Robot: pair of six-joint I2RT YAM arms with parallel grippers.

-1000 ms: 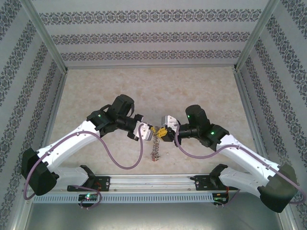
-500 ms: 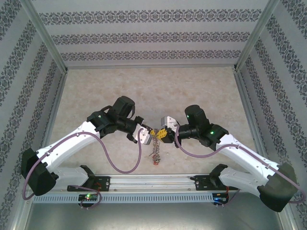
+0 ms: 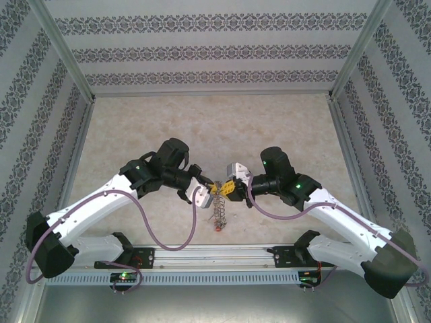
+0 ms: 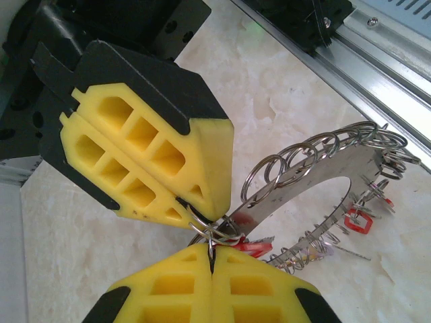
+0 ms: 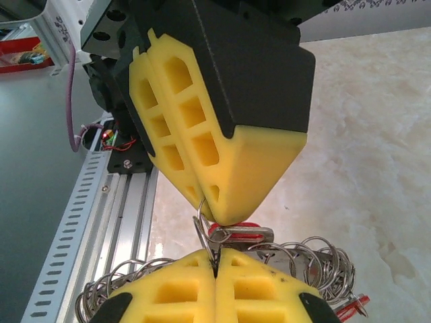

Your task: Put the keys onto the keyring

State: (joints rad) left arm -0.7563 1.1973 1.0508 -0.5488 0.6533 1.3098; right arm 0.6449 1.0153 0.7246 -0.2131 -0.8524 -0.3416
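The left end effector (image 3: pixel 209 192) and the right end effector (image 3: pixel 227 188) meet tip to tip above the pale marbled table (image 3: pixel 202 128). The flat grey metal keyring (image 4: pixel 296 185) hangs from their tips, toward the table's near edge. Small silver metal rings (image 4: pixel 316 245) are strung around its rim.

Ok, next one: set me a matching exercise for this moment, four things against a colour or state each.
Things: 1 keyring; 2 key tag; 3 left tool; 4 table.
Colour or state: A pale, marbled; B shut on a small ring; C red; D silver-grey, hollow centre.
Pairs: 1-D; 2-C; 3-B; 4-A.
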